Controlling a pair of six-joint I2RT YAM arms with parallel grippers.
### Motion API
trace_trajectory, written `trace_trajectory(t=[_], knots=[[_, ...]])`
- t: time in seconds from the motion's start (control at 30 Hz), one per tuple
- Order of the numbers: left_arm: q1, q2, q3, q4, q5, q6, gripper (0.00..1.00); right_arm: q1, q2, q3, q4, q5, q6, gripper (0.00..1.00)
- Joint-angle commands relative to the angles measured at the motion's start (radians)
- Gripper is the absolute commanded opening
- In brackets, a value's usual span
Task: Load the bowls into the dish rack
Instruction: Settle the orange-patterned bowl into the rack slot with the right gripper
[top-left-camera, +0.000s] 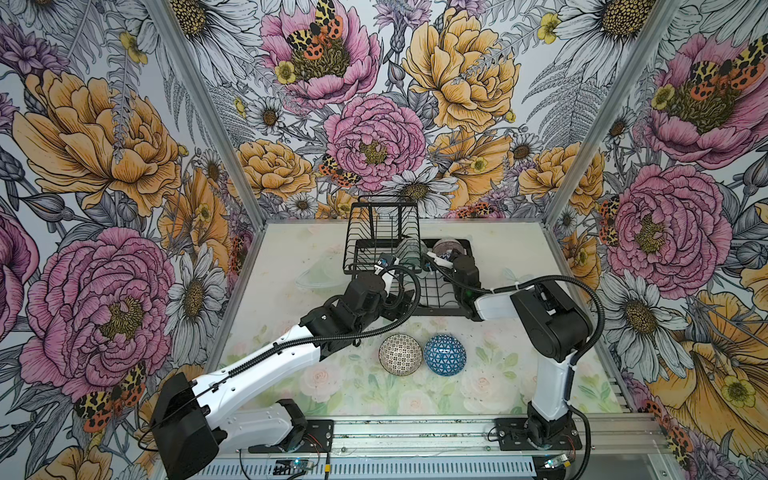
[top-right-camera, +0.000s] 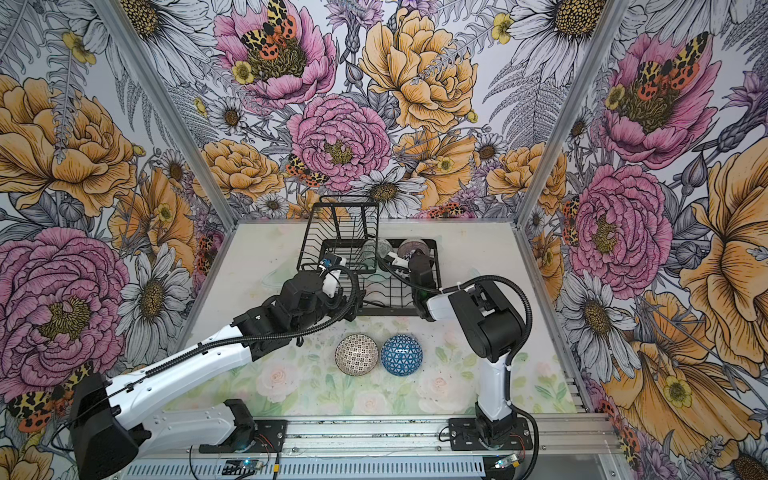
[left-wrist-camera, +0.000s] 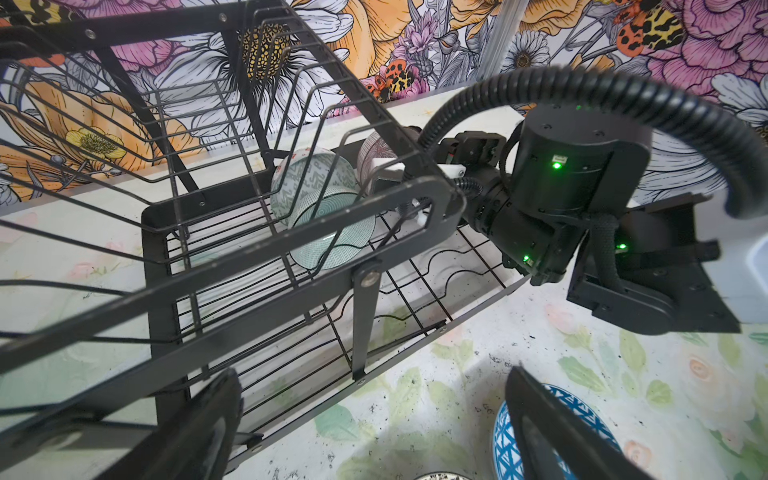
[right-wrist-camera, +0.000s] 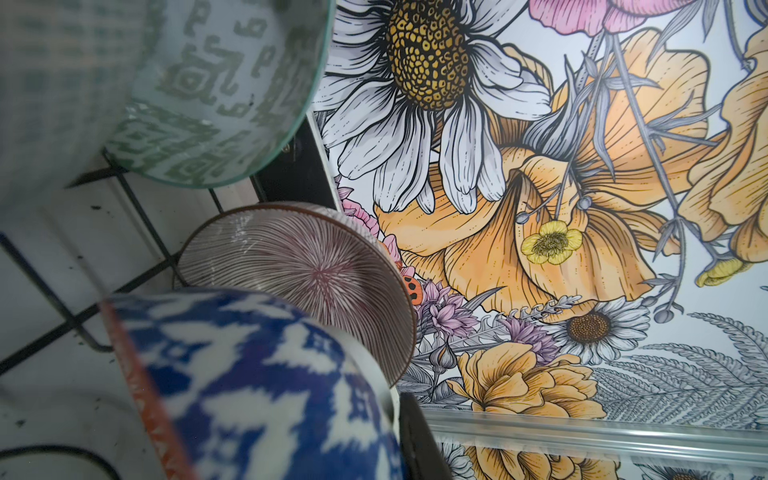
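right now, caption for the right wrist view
blue-white bowl up close over the rack, pink bowl and green bowl beyond

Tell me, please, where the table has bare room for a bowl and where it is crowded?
Free: the front strip of the table between the mosaic bowl, the blue triangle bowl and the front rail; also the patch between the rack and the right wall. Crowded: inside the rack, where bowls stand and the right jaws hold a blue-and-white bowl.
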Motion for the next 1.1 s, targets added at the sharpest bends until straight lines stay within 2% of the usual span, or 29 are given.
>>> trace_trajectory(t=[0.0,0.5,0.63,0.93,1.07], knots=[[0.013,-0.027,-0.015,0.031,0.026,0.016,0.99,0.002,0.006,-0.007,-0.080,-0.061,0.019,0.00],[0.021,-0.033,-0.027,0.043,0.039,0.014,0.99,-0.001,-0.021,0.027,-0.254,-0.085,0.132,0.00],[0.022,-0.034,-0.027,0.045,0.042,0.013,0.99,-0.001,-0.029,0.033,-0.276,-0.087,0.151,0.10],[0.024,-0.035,-0.026,0.045,0.043,0.010,0.99,0.001,-0.047,0.034,-0.301,-0.090,0.175,0.25],[0.024,-0.034,-0.026,0.045,0.043,0.009,0.99,0.003,-0.069,0.033,-0.330,-0.111,0.209,0.37]])
